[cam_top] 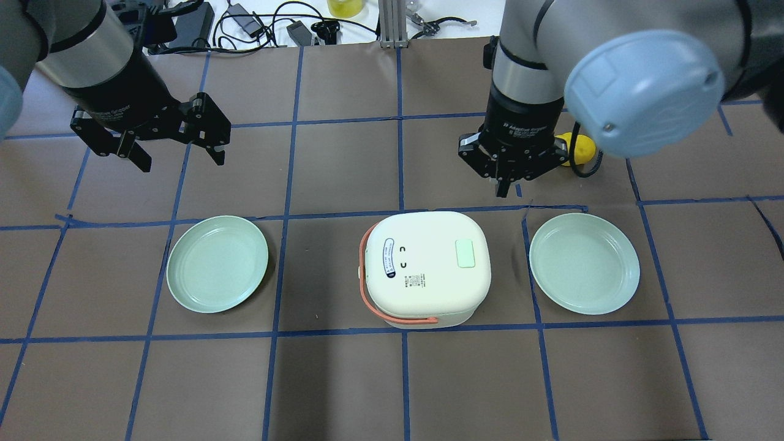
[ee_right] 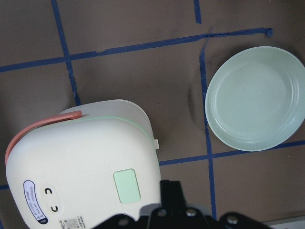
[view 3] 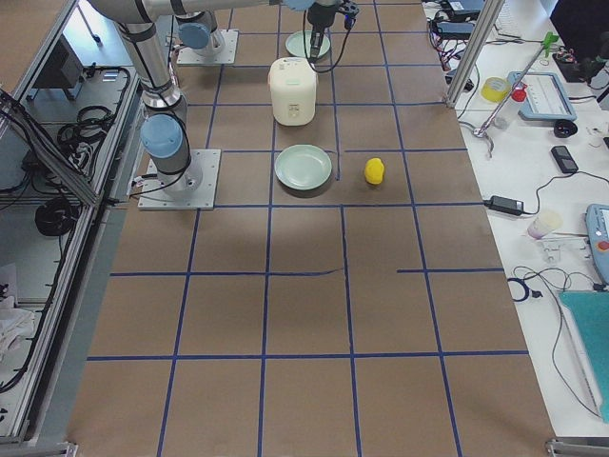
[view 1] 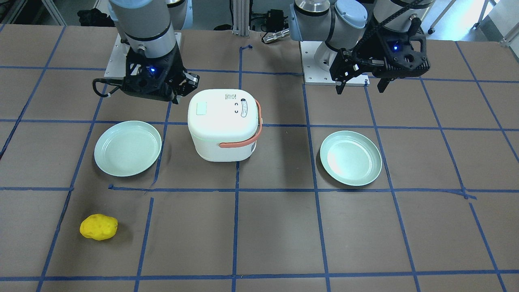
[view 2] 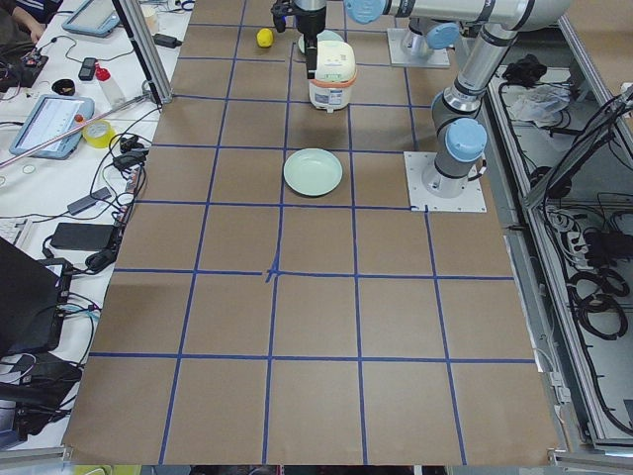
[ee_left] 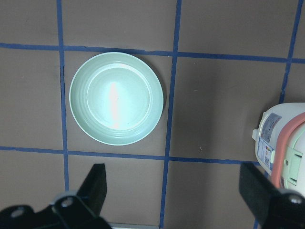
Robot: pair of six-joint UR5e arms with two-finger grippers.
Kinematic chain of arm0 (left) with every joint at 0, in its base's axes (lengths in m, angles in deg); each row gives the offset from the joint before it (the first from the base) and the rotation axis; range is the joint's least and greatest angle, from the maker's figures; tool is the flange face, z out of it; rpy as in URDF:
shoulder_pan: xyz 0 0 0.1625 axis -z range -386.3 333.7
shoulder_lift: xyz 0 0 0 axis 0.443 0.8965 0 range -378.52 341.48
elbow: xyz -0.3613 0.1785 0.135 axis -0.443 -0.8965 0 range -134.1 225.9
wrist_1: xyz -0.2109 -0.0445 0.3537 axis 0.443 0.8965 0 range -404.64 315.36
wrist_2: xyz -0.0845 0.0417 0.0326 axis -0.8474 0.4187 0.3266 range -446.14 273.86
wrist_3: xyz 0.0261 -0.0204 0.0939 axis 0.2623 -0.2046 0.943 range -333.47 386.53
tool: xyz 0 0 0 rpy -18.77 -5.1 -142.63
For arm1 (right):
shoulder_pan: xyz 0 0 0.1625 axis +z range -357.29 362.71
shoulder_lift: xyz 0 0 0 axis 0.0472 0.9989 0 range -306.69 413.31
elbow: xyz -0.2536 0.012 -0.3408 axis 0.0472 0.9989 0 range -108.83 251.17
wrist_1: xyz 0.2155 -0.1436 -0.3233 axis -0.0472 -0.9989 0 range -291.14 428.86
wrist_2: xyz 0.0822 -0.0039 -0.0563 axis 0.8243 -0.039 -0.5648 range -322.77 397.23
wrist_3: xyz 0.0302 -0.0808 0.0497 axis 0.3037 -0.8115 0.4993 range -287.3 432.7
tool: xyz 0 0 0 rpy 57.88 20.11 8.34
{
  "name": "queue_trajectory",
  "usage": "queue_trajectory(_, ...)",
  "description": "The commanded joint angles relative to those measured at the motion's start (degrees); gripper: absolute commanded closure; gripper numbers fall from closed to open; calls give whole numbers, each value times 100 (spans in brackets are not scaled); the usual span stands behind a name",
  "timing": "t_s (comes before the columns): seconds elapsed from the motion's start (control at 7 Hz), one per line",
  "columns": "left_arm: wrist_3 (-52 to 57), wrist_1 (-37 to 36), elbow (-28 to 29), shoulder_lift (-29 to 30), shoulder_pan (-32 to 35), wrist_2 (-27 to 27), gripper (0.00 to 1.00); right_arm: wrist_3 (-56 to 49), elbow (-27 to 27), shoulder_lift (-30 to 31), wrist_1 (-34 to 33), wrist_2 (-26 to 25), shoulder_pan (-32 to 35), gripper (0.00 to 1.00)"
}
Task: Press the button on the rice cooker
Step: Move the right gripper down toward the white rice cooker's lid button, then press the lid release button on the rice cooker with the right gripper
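Note:
The white rice cooker (cam_top: 422, 269) with a coral handle stands at the table's middle, lid shut. A pale green button (cam_top: 465, 253) sits on its lid and also shows in the front view (view 1: 201, 108) and the right wrist view (ee_right: 127, 186). My right gripper (cam_top: 502, 184) is shut and empty, pointing down just past the cooker's far edge, on the button's side; its fingers (ee_right: 169, 188) show beside the button. My left gripper (cam_top: 182, 162) is open and empty, hovering off to the left beyond a plate; its fingers (ee_left: 95, 183) stand wide apart.
A pale green plate (cam_top: 217, 263) lies left of the cooker and another (cam_top: 584, 263) lies right of it. A yellow lumpy object (view 1: 98, 227) lies on the far side of the table, beyond the right plate. Blue tape lines grid the brown table.

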Motion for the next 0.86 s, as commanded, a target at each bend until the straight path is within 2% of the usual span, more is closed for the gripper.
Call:
queue_trajectory(0.0,4,0,0,0,0,0,0,57,-664,7,-664,5,280,100)
queue_trajectory(0.43,-5,0,0,0,0,0,0,39,-1272,7,-1043,120,465,100)
queue_trajectory(0.71,4,0,0,0,0,0,0,-93,-1238,-1,-1044,111,465,100)
